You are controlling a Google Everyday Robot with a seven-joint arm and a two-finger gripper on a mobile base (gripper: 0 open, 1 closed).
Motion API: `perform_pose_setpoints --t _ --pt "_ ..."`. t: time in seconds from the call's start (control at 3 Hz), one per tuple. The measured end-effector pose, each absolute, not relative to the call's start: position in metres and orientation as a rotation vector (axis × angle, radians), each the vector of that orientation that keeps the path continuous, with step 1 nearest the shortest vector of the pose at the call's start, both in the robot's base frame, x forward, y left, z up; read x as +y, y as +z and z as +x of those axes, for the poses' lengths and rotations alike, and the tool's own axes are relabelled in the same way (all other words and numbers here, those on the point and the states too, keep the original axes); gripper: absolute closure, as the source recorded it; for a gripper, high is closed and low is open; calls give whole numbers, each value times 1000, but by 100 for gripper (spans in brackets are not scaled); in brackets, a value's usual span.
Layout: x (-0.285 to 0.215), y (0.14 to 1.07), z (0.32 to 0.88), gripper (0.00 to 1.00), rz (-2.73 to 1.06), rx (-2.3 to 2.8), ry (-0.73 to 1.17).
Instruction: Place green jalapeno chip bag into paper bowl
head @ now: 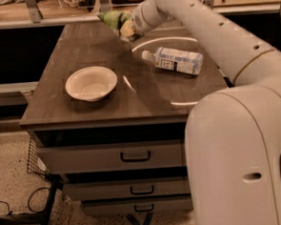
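Observation:
The green jalapeno chip bag (110, 18) is a small crinkled green bag held above the far part of the table. My gripper (125, 30) is shut on the bag's right end and holds it off the tabletop. The paper bowl (91, 83) is round, cream-coloured and empty. It stands on the front left part of the table, nearer the camera than the bag and a little left of it. My white arm reaches in from the right and fills the lower right of the view.
A clear plastic bottle with a white label (174, 60) lies on its side on the dark wooden table (107, 111), right of the bowl. Drawers sit under the tabletop. A wire basket (34, 159) and cables lie on the floor at the left.

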State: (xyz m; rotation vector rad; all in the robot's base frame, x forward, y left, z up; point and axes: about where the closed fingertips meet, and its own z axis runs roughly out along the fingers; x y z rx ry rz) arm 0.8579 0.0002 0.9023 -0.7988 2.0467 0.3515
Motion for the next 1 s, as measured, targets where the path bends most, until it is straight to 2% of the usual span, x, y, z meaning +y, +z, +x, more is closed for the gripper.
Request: perform_pose_setpoints --t 0.33,1.0 --pt "-11 987 841 100 -820 2000 244" --pt "-22 1074 811 100 -845 1932 158"
